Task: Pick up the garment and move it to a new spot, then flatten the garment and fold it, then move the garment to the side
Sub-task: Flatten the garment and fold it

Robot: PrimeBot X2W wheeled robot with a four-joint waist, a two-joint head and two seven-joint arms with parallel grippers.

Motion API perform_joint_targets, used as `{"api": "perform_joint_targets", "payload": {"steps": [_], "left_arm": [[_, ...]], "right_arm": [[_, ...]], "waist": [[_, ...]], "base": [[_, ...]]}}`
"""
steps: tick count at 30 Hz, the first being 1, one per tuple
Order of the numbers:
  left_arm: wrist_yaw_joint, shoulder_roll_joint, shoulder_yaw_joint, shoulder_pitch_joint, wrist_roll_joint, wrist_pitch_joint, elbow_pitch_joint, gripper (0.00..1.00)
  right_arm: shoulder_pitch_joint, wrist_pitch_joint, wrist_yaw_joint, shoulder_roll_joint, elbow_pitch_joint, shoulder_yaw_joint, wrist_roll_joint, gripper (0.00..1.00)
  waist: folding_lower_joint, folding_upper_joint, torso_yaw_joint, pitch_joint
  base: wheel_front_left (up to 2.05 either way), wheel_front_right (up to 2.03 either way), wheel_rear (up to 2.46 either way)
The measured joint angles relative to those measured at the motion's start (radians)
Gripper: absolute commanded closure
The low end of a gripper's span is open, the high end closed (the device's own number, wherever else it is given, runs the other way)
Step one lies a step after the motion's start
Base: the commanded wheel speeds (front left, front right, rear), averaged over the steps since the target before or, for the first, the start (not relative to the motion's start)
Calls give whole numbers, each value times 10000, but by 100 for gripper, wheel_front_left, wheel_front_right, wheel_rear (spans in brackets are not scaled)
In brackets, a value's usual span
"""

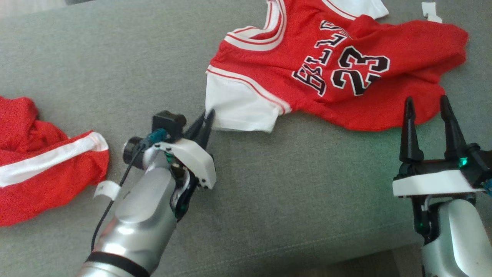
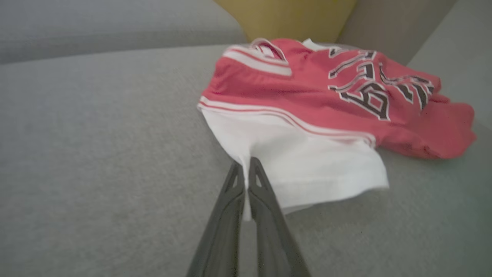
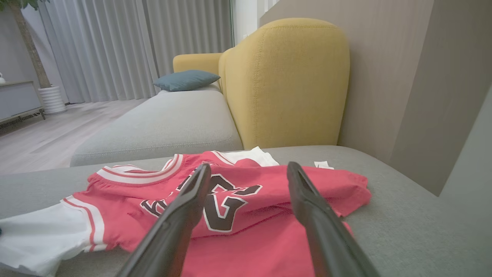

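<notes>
Grey sofa [image 1: 269,192], jersey [image 1: 269,69] ahead — striped red cloth [image 1: 38,196] left

Soft, even, bright light, with a faint shadow just under the jersey [image 1: 326,77]. The left wrist view is blurred, most of all beyond the jersey; the head view is grainy.

The right pincer [image 3: 249,166] holds its two dark fingers wide apart over the garment [image 3: 269,192] — a red jersey with white trim, a white sleeve and black numerals — which lies rumpled on a grey sofa seat [image 3: 403,215]. A small white tag [image 3: 323,165] lies just beside it. Behind are a yellow sofa back [image 3: 288,77] and a teal cushion [image 3: 186,79].
</notes>
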Motion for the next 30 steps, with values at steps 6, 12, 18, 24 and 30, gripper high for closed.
{"api": "perform_joint_targets", "payload": {"steps": [6, 12, 18, 24, 30], "left_arm": [[535, 192, 966, 247, 36, -128, -1427, 100], [911, 435, 2090, 1442, 422, -130, -2970, 100], [909, 445, 2623, 2381, 775, -128, -3244, 6], [876, 280, 3269, 2838, 920, -130, -3768, 0], [685, 138, 3440, 3611, 1104, -130, -4452, 0]], "right_arm": [[26, 0, 0, 0, 146, 2, -19, 0], [61, 0, 0, -2, 345, 90, -33, 0], [72, 0, 0, -2, 740, 385, -29, 0], [376, 13, 0, 2, 1308, 130, 240, 0], [668, 232, 0, 0, 2146, -830, 240, 0]], "waist": [[0, 0, 402, -296], [0, 0, 801, -496], [0, 0, 958, -647], [0, 0, 909, -863], [0, 0, 976, -1012]], "base": [[0, 0, 0], [0, 0, 0], [0, 0, 0], [0, 0, 0], [0, 0, 0]]}}
